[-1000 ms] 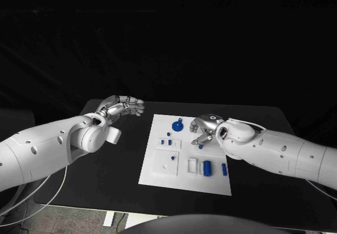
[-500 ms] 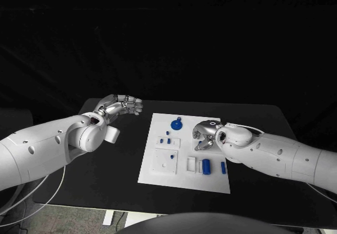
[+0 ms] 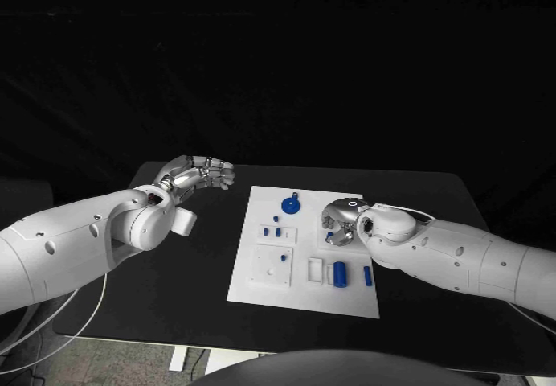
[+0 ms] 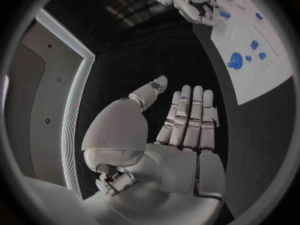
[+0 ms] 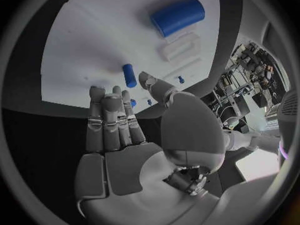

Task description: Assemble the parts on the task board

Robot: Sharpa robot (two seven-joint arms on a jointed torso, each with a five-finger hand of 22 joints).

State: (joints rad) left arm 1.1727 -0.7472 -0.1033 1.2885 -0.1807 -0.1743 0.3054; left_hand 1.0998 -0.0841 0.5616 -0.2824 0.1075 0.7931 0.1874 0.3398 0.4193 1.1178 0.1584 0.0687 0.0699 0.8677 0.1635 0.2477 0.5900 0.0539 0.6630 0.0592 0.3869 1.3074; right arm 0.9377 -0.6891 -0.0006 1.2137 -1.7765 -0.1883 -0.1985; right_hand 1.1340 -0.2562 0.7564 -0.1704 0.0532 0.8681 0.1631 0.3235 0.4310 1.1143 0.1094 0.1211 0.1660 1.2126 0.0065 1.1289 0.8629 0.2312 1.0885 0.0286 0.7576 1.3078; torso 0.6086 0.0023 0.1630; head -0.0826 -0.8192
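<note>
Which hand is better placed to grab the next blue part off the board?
Right. The right hand hovers over the task board, close to the small blue peg, fingers apart. The left hand sits off the board over bare table.

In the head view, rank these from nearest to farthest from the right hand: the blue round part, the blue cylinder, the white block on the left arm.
From the right hand:
1. Blue round part, at the board's far end.
2. Blue cylinder, at the board's near end; close to the first in distance.
3. White block, on the left arm, off the board.
</note>
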